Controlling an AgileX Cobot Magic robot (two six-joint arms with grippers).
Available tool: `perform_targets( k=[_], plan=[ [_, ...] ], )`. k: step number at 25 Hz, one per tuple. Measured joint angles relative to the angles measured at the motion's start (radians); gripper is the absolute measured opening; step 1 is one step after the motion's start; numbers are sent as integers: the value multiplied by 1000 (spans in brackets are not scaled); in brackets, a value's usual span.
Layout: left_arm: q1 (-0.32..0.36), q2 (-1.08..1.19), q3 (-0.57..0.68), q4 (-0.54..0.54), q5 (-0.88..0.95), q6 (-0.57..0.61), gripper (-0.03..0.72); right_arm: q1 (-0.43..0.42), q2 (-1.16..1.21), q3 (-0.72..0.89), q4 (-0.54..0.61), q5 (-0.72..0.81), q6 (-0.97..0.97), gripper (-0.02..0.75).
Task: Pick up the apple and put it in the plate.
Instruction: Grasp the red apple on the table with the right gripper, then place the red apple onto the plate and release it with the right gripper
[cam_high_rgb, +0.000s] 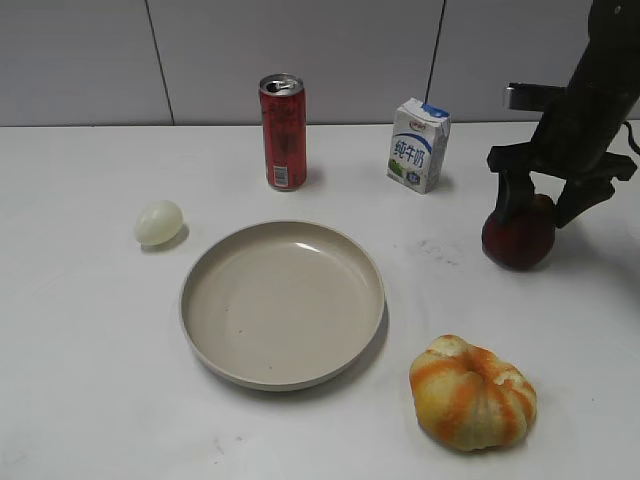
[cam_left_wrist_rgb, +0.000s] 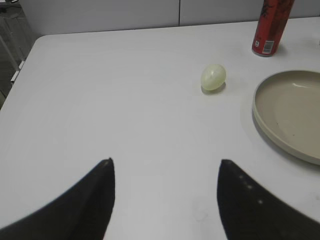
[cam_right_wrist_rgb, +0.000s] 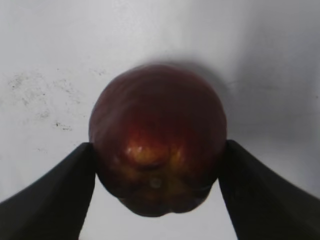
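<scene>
The dark red apple (cam_high_rgb: 518, 240) rests on the white table at the right, beyond the plate's right side. My right gripper (cam_high_rgb: 540, 212) comes down over it, and in the right wrist view its two fingers (cam_right_wrist_rgb: 158, 150) press against both sides of the apple (cam_right_wrist_rgb: 157, 135). The beige plate (cam_high_rgb: 282, 300) lies empty at the table's middle and also shows at the right edge of the left wrist view (cam_left_wrist_rgb: 290, 110). My left gripper (cam_left_wrist_rgb: 166, 161) is open and empty above bare table at the left; it does not show in the exterior view.
A pale egg (cam_high_rgb: 159, 222) lies left of the plate. A red can (cam_high_rgb: 283, 132) and a milk carton (cam_high_rgb: 418, 145) stand at the back. An orange-and-yellow pumpkin-like thing (cam_high_rgb: 472, 392) sits at the front right, between the apple and the table's front edge.
</scene>
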Motion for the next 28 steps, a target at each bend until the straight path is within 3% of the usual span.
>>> perform_targets(
  k=[10,14,17,22,28],
  plan=[
    [0,0,0,0,0,0,491,5,-8,-4,14,17,-35,573],
    [0,0,0,0,0,0,491,49,-75,-4,23,44,-35,573],
    [0,0,0,0,0,0,491,145,-146,-7,23,46,-42,573],
    [0,0,0,0,0,0,491,382,-170,-16,22,41,-35,572],
    [0,0,0,0,0,0,491,589,-123,-20,-9,-99,-24,572]
  ],
)
